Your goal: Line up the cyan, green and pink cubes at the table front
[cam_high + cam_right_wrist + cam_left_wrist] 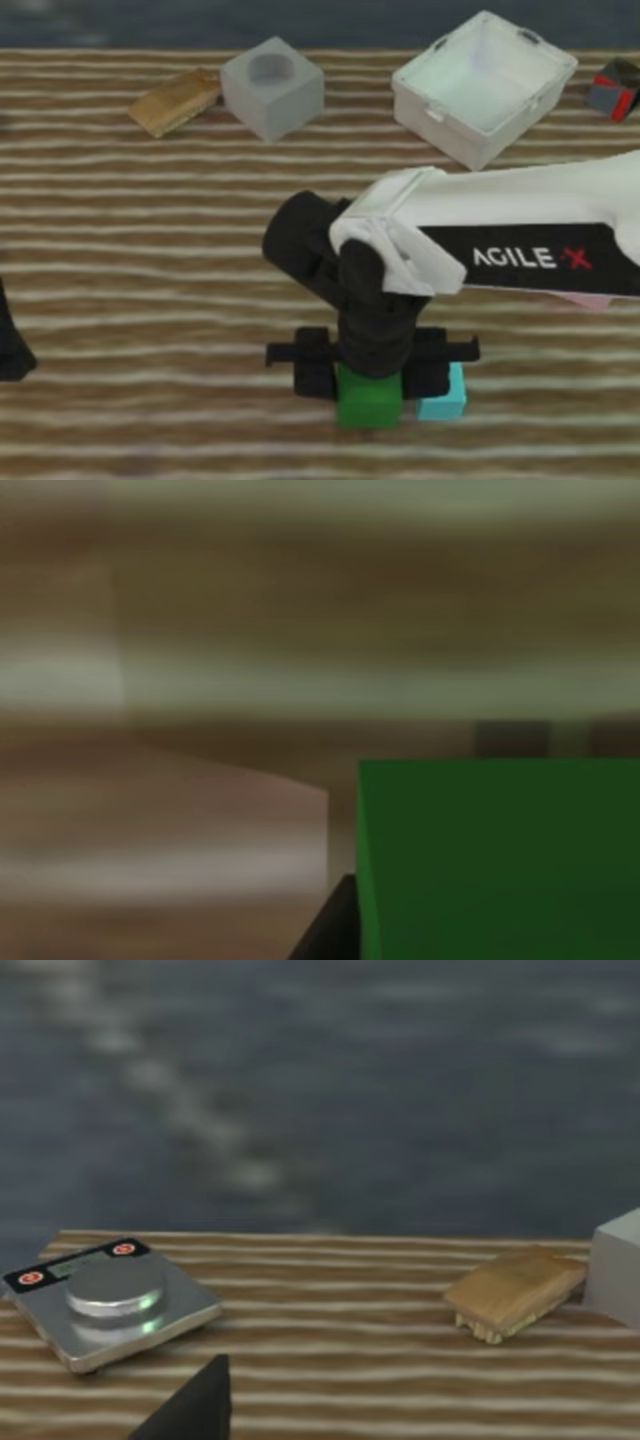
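Observation:
The green cube (368,405) sits at the table (150,300) front, with the smaller cyan cube (445,400) close on its right. My right gripper (370,378) reaches straight down over the green cube, one finger on each side, shut on it. In the right wrist view the green cube (500,860) fills the near corner and a black finger (330,930) lies against its side. Only a thin pale edge of the pink cube (592,301) shows under the right arm. My left gripper (12,350) is parked at the left edge, open; one finger (195,1410) shows.
Along the back stand a wooden brush (175,100), a big grey cube with a round hollow (272,88), a white bin (485,85) and a small dark grey cube with red marks (615,90). A metal scale (110,1300) sits at the far left.

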